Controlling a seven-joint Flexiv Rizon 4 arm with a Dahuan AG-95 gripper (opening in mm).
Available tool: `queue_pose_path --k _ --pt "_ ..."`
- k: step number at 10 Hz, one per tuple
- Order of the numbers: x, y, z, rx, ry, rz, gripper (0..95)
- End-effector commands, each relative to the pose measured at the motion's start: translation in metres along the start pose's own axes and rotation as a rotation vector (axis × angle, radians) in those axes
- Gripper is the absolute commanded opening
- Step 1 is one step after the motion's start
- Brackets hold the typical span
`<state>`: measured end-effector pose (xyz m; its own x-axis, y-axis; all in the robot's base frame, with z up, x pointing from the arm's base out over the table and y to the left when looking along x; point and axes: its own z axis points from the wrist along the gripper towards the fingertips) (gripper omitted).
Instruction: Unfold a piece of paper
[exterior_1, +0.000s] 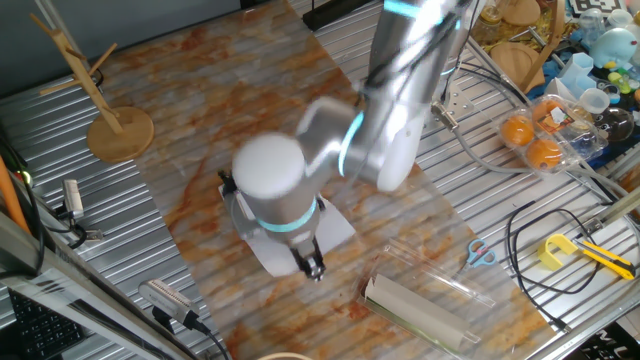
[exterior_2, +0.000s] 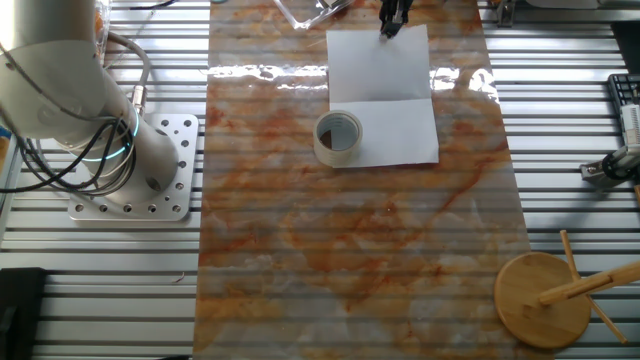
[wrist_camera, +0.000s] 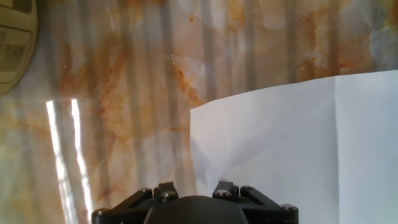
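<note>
The robot's black two-finger pincer, its opening impossible to judge, hovers at the far edge of the thin white creased paper sheet lying opened on the marbled counter, apparently needing only flattening.

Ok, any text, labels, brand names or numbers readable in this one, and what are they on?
None can be read.
Piece of paper: blank white, only a crease.
Tape roll: no print visible.
Pale label at the hand view's top-left edge: lines of print, too blurred to read.
Black-and-white pattern in the top-right clutter: cropped, no characters.
</note>
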<state>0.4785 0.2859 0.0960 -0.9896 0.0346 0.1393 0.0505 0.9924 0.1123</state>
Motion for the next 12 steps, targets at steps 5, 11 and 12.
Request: queue_pose_path --k 5,11,12 --pt "0.0062 0.0012 -0.0172 -0.019 0.004 0.0 38.0" --pt "0.0065 0.0008 -0.0184 -0.003 0.001 0.005 38.0" --pt "0.0075 0.0006 -0.0211 -0.002 0.002 0.004 38.0"
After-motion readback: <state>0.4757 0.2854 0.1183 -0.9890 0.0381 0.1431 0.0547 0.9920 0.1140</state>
